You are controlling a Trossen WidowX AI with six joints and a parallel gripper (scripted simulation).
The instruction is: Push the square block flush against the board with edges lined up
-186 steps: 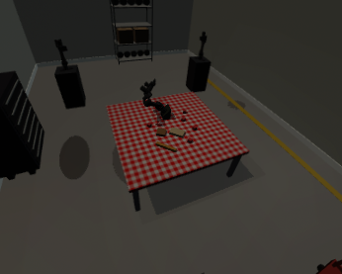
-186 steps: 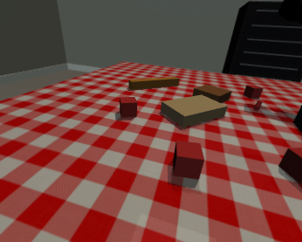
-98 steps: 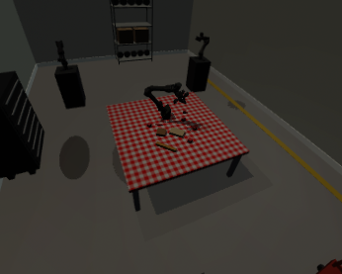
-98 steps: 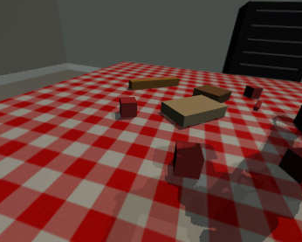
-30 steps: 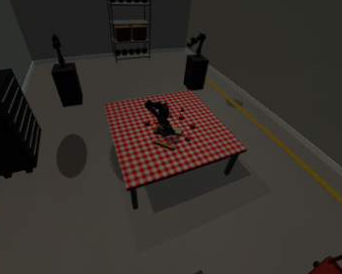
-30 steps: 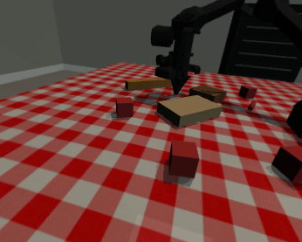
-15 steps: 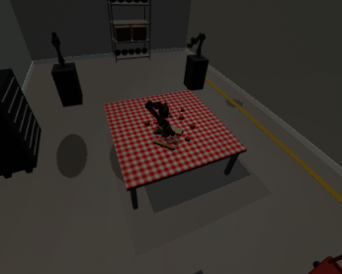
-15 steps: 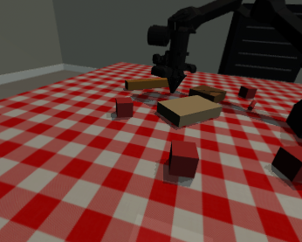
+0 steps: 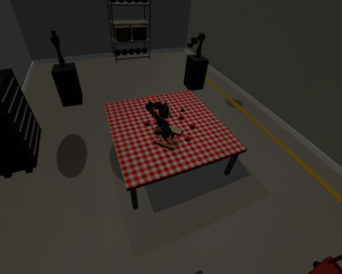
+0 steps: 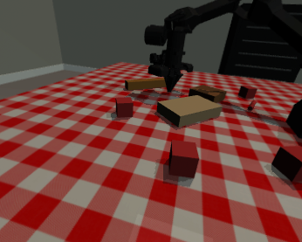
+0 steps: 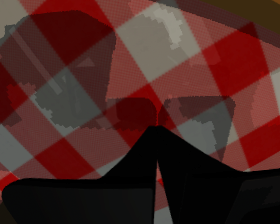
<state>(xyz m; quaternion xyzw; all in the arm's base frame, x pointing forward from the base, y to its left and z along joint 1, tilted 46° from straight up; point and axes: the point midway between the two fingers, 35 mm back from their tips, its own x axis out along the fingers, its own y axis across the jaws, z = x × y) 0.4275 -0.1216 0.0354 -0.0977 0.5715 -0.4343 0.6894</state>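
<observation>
Top view shows two boxes (image 9: 123,34) on a rack (image 9: 130,22), contents unreadable, and the gripper (image 9: 166,137) (image 10: 169,91) (image 11: 156,128) closed on nothing.

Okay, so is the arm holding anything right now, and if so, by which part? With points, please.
Nothing is held; the tool (image 10: 169,91) (image 11: 157,129) is shut with its fingertips together.
</observation>
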